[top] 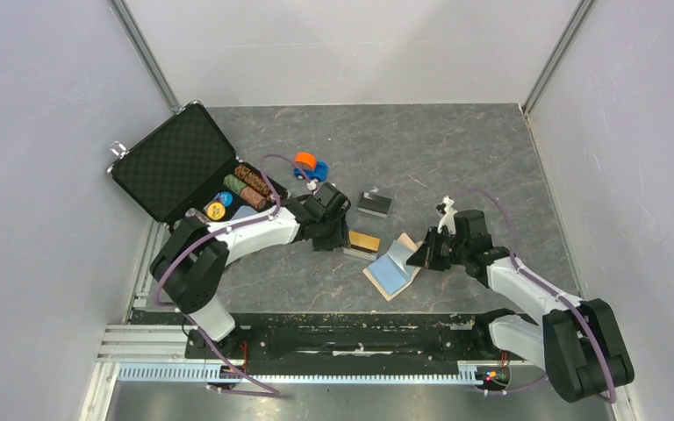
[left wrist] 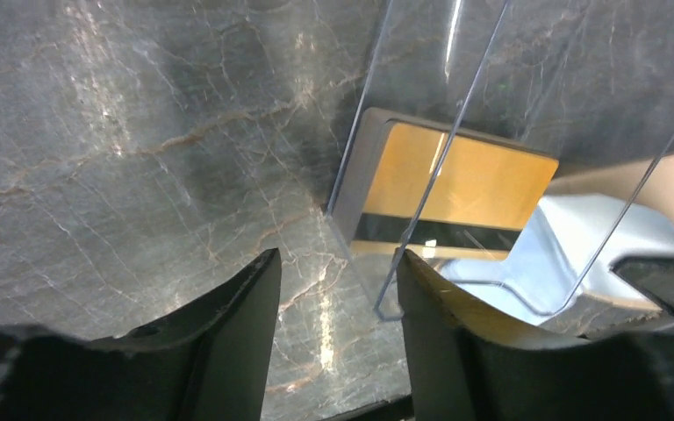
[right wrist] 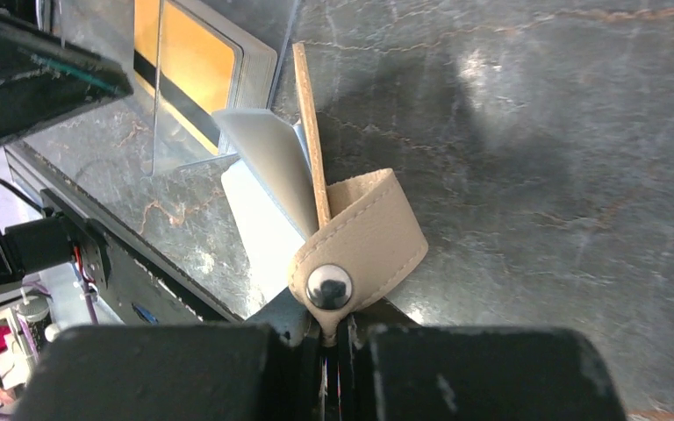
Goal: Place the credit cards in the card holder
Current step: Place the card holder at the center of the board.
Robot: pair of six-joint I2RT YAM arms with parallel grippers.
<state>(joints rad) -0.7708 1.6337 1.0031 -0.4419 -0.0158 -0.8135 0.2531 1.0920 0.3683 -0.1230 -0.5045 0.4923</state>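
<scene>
The beige card holder (top: 405, 246) lies open between the arms, with light blue plastic card (top: 390, 277) sleeves inside it; whether a card sits in a sleeve I cannot tell. My right gripper (top: 420, 254) (right wrist: 329, 329) is shut on the holder's snap-button tab (right wrist: 360, 246). A gold credit card with a black stripe (left wrist: 456, 180) (top: 365, 242) lies in a clear plastic box (left wrist: 421, 219). My left gripper (top: 334, 231) (left wrist: 338, 259) stands open at that box's near corner. Its right finger (left wrist: 434, 298) is next to the clear wall, and only tabletop shows between the fingers.
An open black chip briefcase (top: 174, 163) with rows of poker chips (top: 250, 186) stands at the back left. An orange ring and a blue object lie behind the left arm, and a small dark box (top: 375, 204) sits mid-table.
</scene>
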